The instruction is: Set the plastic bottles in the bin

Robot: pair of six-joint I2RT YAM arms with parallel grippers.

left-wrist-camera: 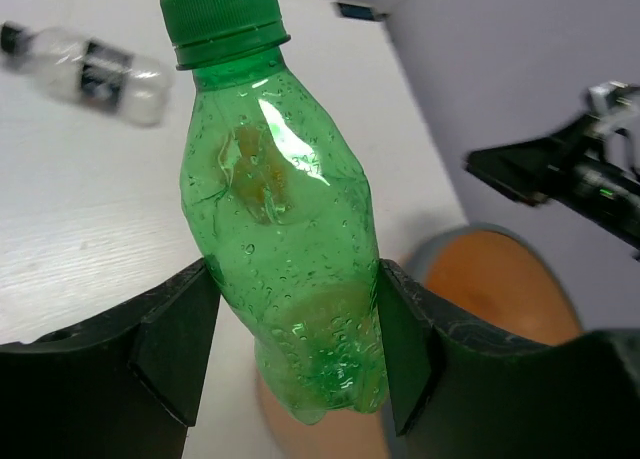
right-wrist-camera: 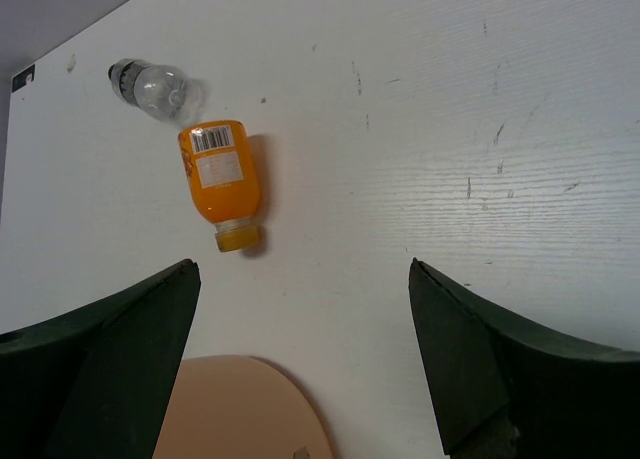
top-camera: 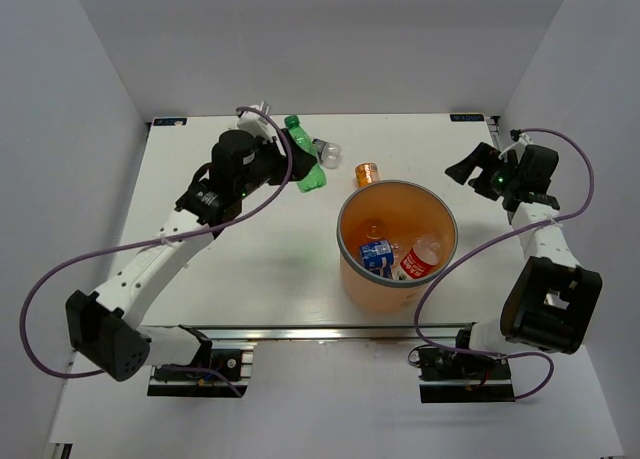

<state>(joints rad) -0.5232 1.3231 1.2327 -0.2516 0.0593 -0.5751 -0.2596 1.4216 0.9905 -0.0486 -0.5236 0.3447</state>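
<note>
My left gripper (top-camera: 290, 164) is shut on a green plastic bottle (top-camera: 305, 156), held above the table left of the bin; in the left wrist view the bottle (left-wrist-camera: 280, 209) sits between both fingers. The orange bin (top-camera: 398, 247) with a grey rim stands at centre right and holds bottles with blue (top-camera: 376, 251) and red (top-camera: 421, 260) labels. An orange bottle (top-camera: 366, 171) lies just behind the bin, also in the right wrist view (right-wrist-camera: 222, 179). A clear bottle (top-camera: 328, 152) lies beside it (right-wrist-camera: 155, 85). My right gripper (top-camera: 470, 169) is open and empty, right of the bin.
White walls enclose the table on three sides. The bin's edge (right-wrist-camera: 240, 409) shows below my right gripper's fingers. The clear bottle with a dark label (left-wrist-camera: 90, 67) lies on the table behind the green one.
</note>
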